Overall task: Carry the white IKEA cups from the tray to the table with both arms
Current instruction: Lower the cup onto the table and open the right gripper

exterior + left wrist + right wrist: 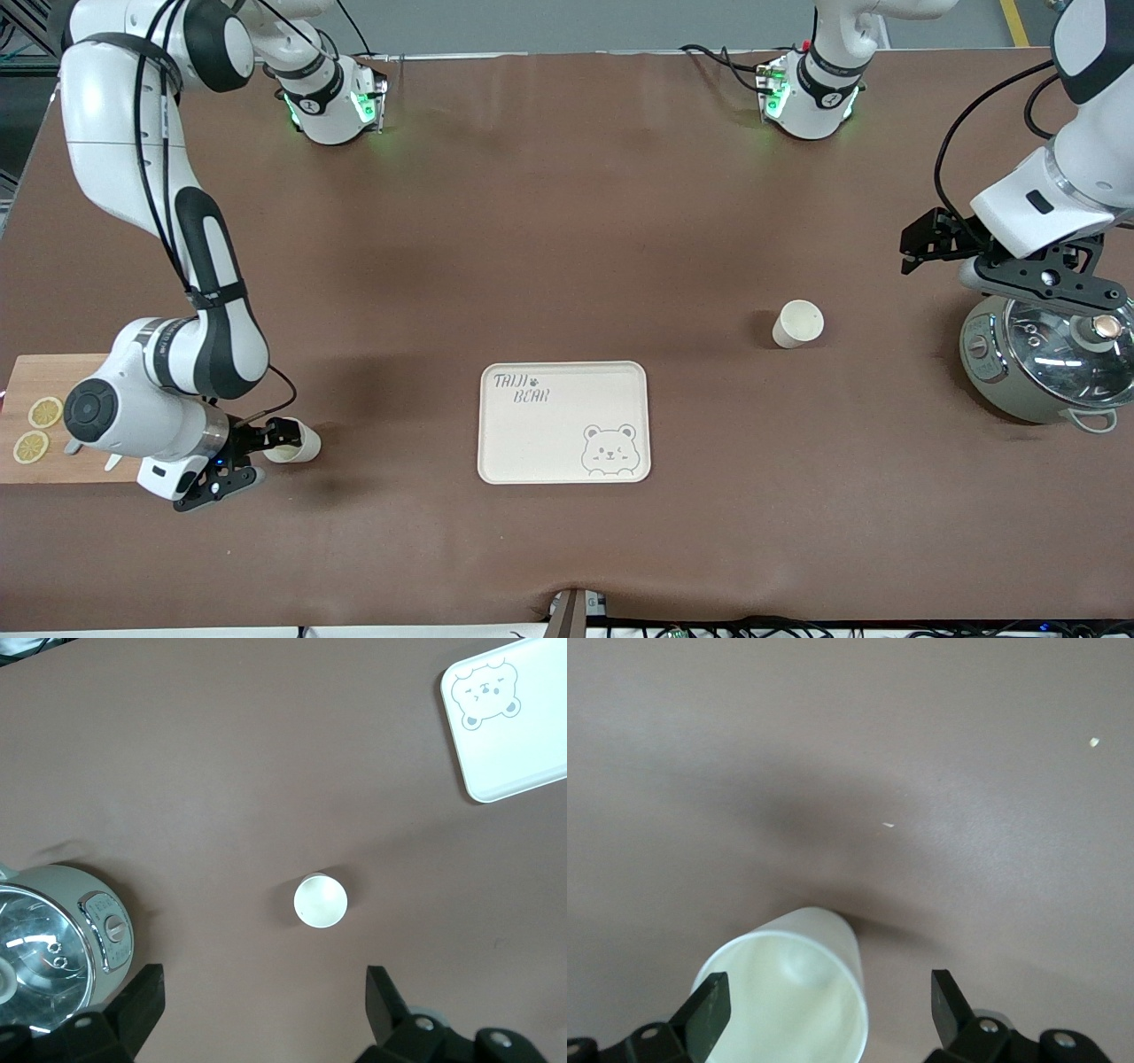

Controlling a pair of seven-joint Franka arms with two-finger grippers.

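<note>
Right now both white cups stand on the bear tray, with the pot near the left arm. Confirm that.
Wrong. The front view shows the bear tray holding nothing: one cup stands on the table, the other cup at the right gripper. The pot is near the left arm.

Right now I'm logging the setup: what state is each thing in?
Right gripper: open, fingers near a cup.
Cup at right gripper: upright on the table, not gripped.
Other cup: upright, free.
Left gripper: open, empty, above the table.
Bear tray: empty.
Pot: lid on.
</note>
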